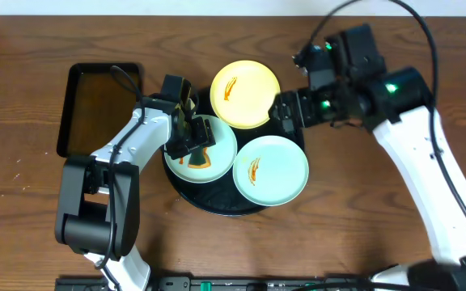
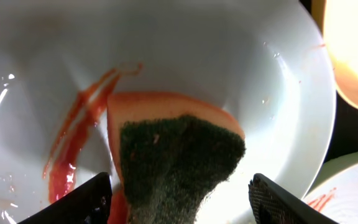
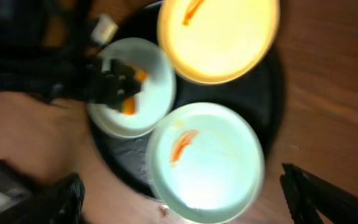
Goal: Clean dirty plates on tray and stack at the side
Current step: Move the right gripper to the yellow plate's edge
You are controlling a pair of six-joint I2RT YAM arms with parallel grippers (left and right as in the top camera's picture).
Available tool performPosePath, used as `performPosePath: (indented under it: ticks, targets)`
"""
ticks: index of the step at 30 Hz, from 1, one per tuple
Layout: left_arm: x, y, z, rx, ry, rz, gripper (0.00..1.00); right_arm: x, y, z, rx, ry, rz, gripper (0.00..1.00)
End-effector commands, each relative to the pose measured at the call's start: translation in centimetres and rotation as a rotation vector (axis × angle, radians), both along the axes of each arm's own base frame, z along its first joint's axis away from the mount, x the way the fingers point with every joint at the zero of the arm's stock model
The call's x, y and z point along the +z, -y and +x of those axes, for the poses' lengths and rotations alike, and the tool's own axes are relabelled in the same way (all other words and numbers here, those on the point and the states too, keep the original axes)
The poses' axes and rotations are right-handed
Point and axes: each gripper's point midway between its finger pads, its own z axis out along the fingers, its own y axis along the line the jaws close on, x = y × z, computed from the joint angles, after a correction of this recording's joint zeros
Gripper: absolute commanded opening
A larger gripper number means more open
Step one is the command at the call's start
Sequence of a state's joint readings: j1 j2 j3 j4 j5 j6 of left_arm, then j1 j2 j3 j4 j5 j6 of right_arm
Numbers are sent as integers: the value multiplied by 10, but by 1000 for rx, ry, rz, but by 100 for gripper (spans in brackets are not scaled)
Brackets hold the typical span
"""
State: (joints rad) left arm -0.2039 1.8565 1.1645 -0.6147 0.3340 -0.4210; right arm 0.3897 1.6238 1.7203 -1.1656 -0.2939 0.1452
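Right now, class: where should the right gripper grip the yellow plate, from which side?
Probably the right-hand rim of the yellow plate, coming from the right: it lies flat, so only the rim offers a pinch, and the open right gripper faces that edge.

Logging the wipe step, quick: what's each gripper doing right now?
Left gripper: part open around the orange sponge with green scouring pad, on the smeared pale mint-blue plate.
Right gripper: open, holding nothing.

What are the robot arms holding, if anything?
The left end effector holds nothing; a sponge lies between its open fingers, on a pale plate. The right end effector holds nothing.
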Motion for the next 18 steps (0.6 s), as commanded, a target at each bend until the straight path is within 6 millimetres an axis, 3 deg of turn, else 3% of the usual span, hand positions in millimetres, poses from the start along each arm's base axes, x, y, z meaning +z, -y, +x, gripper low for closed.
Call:
performPosePath:
  ticks: [1,2,4,5,6,9,14,15,18]
  targets:
    - [-1,-1,0,-7,3,9,72,-17,-11,18,16,9,-92,99]
    - [-1,-1,0,-7,3,9,72,-21,-24,15,50,-14,-56,99]
    - [-1,-1,0,-7,2,9,72,-28,-46,8,115,-53,1,89]
    - [-1,-1,0,-7,3,8,91,-31,-51,12,123,-42,0,94]
    - [-1,-1,0,-7,3,9,91,-35,-57,16,122,-39,7,98]
    - [-2,-5,1,-3,8,33,91,-54,-70,29,123,-42,4,99]
    - [-4,-11,-2,2,-2,65,92,-98,-75,46,26,-129,-23,24]
    - [-4,-11,-2,2,-2,65,91,-107,-75,47,6,-152,-27,23]
    - [-4,-11,-2,2,-1,65,92,-135,-78,53,-22,-203,-40,45]
